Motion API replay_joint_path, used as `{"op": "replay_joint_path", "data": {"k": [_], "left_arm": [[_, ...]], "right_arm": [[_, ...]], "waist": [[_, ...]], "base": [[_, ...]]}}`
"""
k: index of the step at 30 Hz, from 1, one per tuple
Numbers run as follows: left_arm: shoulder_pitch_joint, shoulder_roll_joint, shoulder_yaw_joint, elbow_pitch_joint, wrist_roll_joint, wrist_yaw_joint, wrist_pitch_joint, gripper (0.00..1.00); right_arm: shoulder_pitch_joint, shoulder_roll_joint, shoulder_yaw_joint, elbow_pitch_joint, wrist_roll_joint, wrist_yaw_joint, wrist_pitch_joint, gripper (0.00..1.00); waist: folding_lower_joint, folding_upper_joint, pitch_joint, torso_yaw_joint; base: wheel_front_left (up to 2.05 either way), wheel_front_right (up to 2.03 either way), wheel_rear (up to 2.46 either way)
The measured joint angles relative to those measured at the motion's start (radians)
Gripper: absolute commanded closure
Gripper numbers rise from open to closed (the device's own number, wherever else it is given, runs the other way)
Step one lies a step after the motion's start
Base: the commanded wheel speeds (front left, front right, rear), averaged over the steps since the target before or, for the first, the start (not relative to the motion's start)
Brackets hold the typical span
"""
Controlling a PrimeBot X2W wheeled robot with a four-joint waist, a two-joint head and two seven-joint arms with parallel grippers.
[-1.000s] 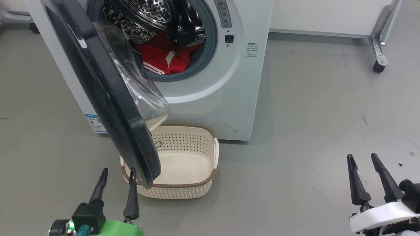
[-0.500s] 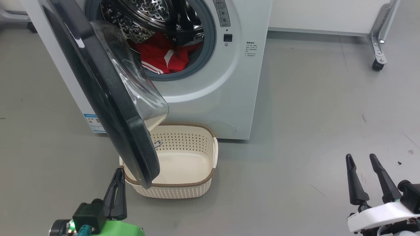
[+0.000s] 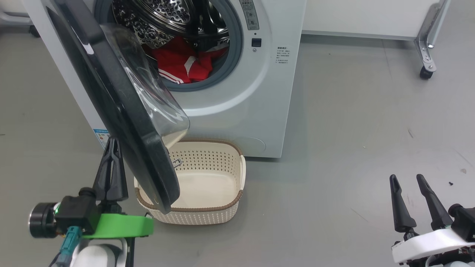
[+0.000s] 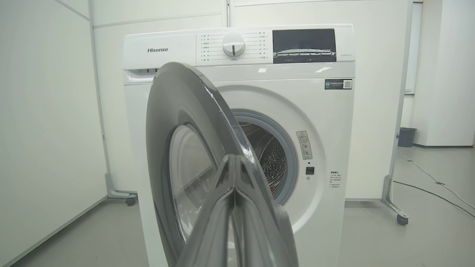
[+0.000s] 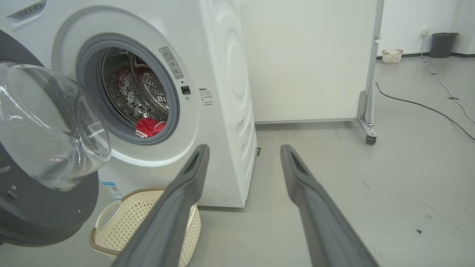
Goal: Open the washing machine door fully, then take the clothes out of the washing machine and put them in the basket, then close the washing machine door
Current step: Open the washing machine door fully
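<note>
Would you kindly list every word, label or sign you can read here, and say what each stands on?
"Hisense": brand name on the washing machine, upper left of its control panel.
Too small or blurred to read: dial labels, warning sticker, small print beside the opening, QR label, blue sticker.

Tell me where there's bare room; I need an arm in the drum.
Free: grey floor between the white front-loading washing machine, cream perforated basket and open right gripper; the drum mouth's right side. Crowded: where the black-rimmed glass door overhangs the basket, beside the shut left gripper.
</note>
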Motion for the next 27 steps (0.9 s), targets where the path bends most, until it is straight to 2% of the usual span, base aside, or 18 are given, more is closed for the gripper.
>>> {"op": "replay_joint_path", "data": {"k": [11,20,27], "left_arm": [[-0.142,-0.001,-0.034,-0.1,0.102,0.0,-0.003,1.0],[-0.189,-0.002,-0.098,-0.087,0.122,0.0,0.023,1.0],[-0.187,-0.002,-0.159,-0.026,0.125,-0.003,0.09,1.0]], "right_arm": [[0.0,0.003,0.02,0.001,0.0,0.0,0.0,0.0],[-0.002,0.008,0.045,0.005,0.0,0.0,0.0,0.0],[-0.003,0.016,0.056,0.009,0.0,0.0,0.0,0.0]], "waist": [[0.0,0.0,-0.008,-0.011],[0.0,0.0,-0.017,-0.03],[0.0,0.0,-0.023,-0.06]], "base": [[0.0,0.0,0.0],[0.0,0.0,0.0],[0.0,0.0,0.0]]}}
